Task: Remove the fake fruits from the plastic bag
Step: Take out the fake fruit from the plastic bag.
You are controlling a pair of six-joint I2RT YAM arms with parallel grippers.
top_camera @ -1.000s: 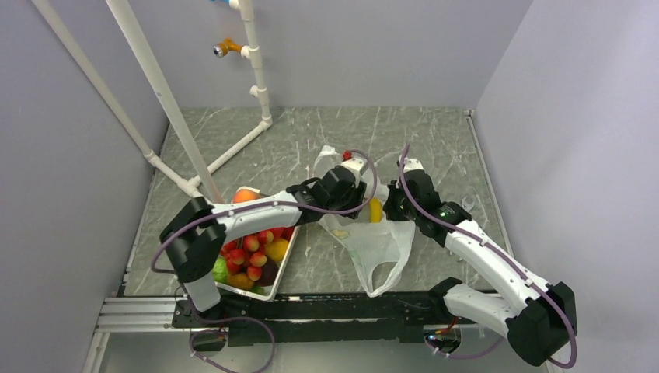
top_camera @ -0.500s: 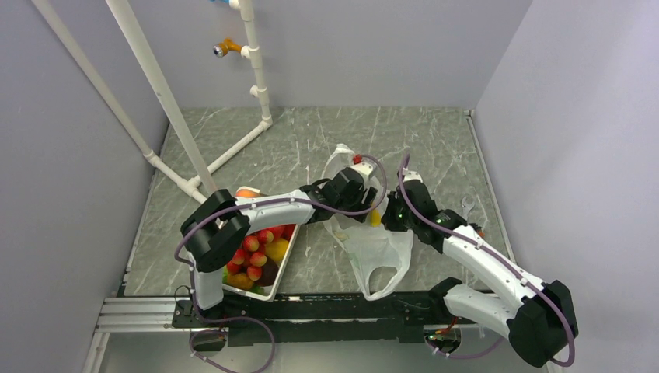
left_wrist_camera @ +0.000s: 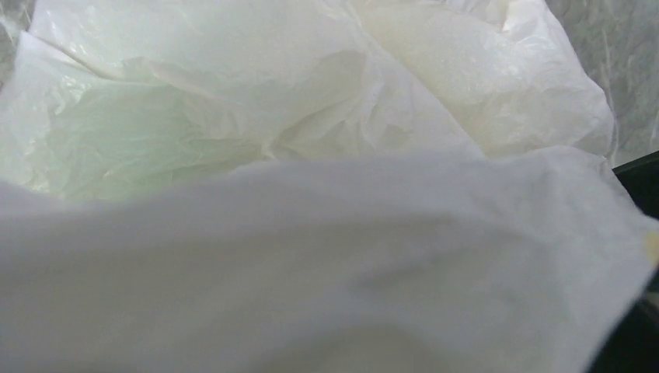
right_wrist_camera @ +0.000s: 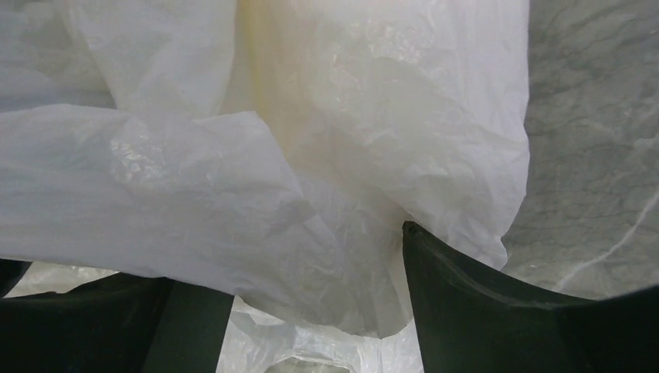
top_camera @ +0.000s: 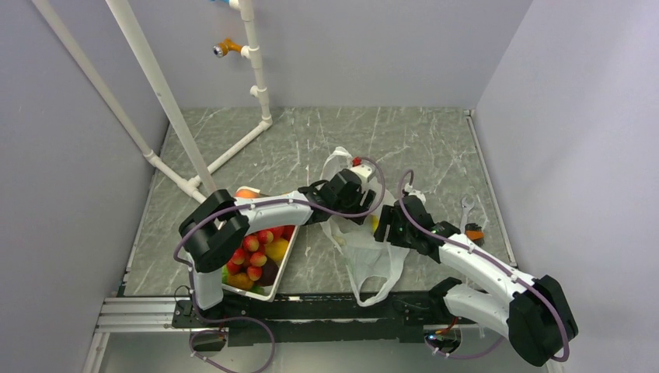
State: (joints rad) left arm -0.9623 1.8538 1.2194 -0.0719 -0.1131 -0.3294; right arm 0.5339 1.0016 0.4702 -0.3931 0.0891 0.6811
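As right arm (top_camera: 466,260) came down, plastic bag (top_camera: 373,252) sagged.

Layout, bag at table centre, basket at left.
The plastic bag (top_camera: 371,250) lies on the table (top_camera: 435,148) between the two grippers: left gripper (top_camera: 359,203) at its far-left edge, right gripper (top_camera: 384,230) at its right side. Basket (top_camera: 273,273) sits left of the bag, under the left arm. Pipe frame (top_camera: 233,151) stands behind the basket.

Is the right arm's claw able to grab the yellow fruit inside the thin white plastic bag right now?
Probably not yet. The right claw has the thin white plastic bag draped between its fingers, and crinkled film covers the yellow fruit.
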